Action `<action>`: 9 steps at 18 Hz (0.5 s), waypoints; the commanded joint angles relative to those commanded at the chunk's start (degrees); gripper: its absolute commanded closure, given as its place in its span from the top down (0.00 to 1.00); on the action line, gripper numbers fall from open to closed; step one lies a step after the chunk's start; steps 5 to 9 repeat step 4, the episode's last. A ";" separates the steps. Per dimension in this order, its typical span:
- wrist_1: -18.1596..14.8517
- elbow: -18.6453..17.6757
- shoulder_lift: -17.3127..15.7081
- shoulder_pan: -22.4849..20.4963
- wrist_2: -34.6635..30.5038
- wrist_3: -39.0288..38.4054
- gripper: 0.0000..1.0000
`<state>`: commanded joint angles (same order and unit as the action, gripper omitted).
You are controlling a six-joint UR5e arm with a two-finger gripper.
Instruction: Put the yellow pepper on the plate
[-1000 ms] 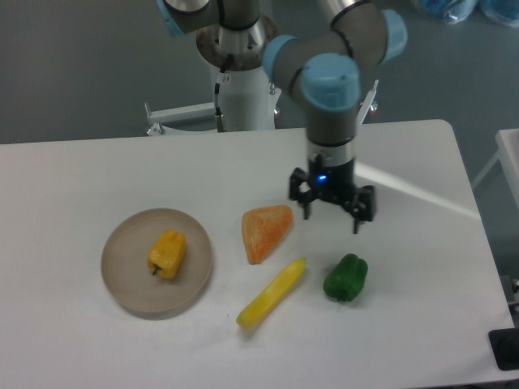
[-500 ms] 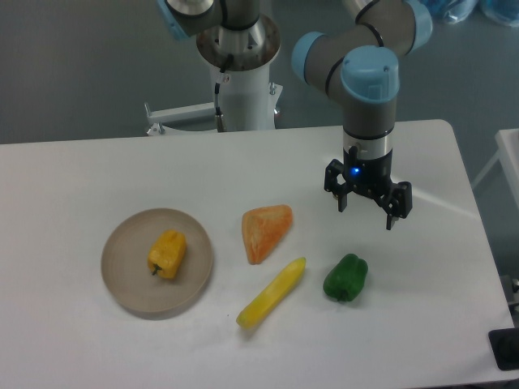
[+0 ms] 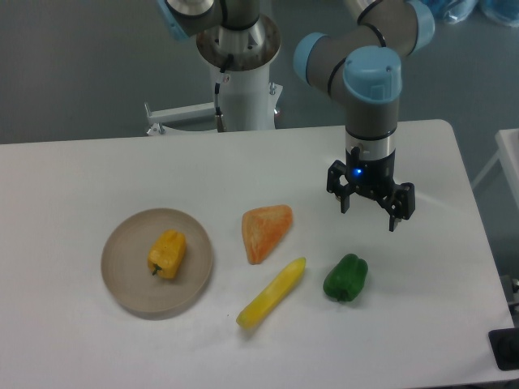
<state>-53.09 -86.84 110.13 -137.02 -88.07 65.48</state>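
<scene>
Looks like I'm basically done: the yellow pepper (image 3: 167,254) sits on the plate (image 3: 122,282) at the left of the counter (image 3: 73,178). The gripper (image 3: 371,202) hangs empty, jaws apart, far right above the green pepper (image 3: 346,277). Next I'd just park.

The yellow pepper (image 3: 167,254) is seen lying on the plate (image 3: 122,284), slightly right of the plate's centre, on the left part of the white table (image 3: 81,178). To the right of the plate, an orange wedge (image 3: 265,231) and a long slim yellow vegetable (image 3: 272,292) are laid, with a green pepper (image 3: 346,277) beyond them. The gripper (image 3: 370,215) is held above the table, up and right of the green pepper, its 2 fingers spread apart and nothing held between them.
</scene>
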 joint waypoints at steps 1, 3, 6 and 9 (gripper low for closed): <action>0.00 0.00 0.00 0.00 0.00 -0.09 1.00; 0.00 0.26 0.00 0.00 0.00 0.09 1.00; 0.00 0.26 0.00 0.00 0.00 0.17 1.00; 0.00 0.26 0.00 0.00 0.00 0.17 1.00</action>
